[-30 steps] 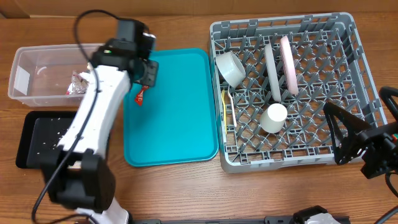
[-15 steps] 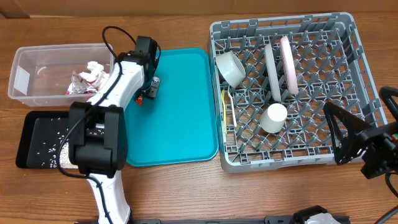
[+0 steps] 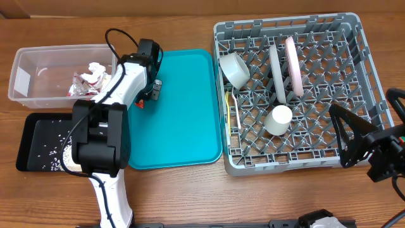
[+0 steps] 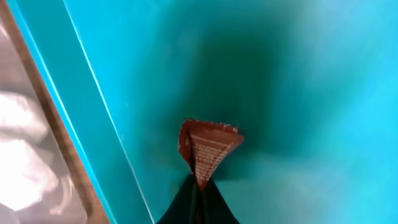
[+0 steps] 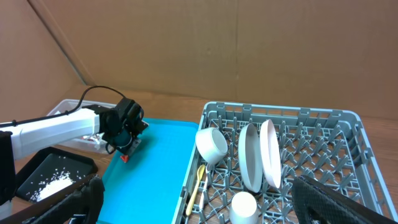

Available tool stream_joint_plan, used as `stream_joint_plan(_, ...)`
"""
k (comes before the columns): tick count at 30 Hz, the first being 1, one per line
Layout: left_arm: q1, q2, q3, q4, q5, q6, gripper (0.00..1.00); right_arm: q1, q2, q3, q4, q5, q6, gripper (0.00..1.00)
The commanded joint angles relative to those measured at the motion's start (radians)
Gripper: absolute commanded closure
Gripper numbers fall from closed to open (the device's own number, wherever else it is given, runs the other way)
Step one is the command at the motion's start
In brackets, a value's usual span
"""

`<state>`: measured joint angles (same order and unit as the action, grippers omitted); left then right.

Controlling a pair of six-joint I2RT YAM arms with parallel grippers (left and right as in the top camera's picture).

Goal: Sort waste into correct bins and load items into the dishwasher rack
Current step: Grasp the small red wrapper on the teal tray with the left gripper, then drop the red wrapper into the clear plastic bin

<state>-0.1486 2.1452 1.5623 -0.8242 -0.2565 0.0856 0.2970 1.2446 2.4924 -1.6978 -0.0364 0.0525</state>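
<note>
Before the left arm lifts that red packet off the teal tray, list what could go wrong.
1. The left jaws pinch only the narrow end of the red packet; it may slip free and fall back on the teal tray.
2. The wall of the clear tub stands close beside the tray edge; a low carry could snag the packet on it.

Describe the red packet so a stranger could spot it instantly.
Start at the teal tray left of the grey rack. Near its left edge, beside the clear tub, the left gripper pinches the red packet. Nothing else sits at that tray; the packet is small, red, finely printed.
</note>
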Motion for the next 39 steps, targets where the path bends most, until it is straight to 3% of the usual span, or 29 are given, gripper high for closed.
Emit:
stream_joint_plan(1,0.003,-0.022,0.050,-0.061,0.051,-0.003,0.96,0.002,0.000,0.000,0.004,0.010,0.004,0.00)
stream_joint_plan(8,0.003,-0.173,0.227,-0.237,0.051,-0.108,0.96,0.002,0.000,0.000,0.004,0.010,0.004,0.00)
stream_joint_plan(15,0.070,-0.349,0.264,-0.222,-0.007,-0.112,0.96,0.002,0.000,0.000,0.004,0.010,0.004,0.00)
stream_joint_plan(23,0.270,-0.229,0.253,-0.180,-0.004,-0.225,0.96,0.002,0.000,0.000,0.004,0.010,0.004,0.00)
stream_joint_plan(29,0.363,-0.142,0.253,-0.126,-0.005,-0.225,0.94,0.002,0.000,0.000,0.004,0.010,0.004,0.00)
stream_joint_plan(30,0.372,-0.138,0.253,-0.120,-0.004,-0.225,0.76,0.002,0.000,0.000,0.004,0.010,0.004,0.00)
stream_joint_plan(31,0.380,-0.137,0.253,-0.115,0.002,-0.224,0.42,0.002,0.000,0.000,0.004,0.010,0.004,0.00)
stream_joint_plan(32,0.386,-0.138,0.254,-0.111,0.003,-0.224,0.20,0.002,0.000,0.000,0.004,0.010,0.004,0.00)
stream_joint_plan(34,0.388,-0.150,0.267,-0.121,0.002,-0.216,0.13,0.002,0.000,0.000,0.004,0.010,0.004,0.00)
stream_joint_plan(39,0.384,-0.212,0.340,-0.213,0.005,-0.191,0.12,0.002,0.000,0.000,0.004,0.010,0.004,0.00)
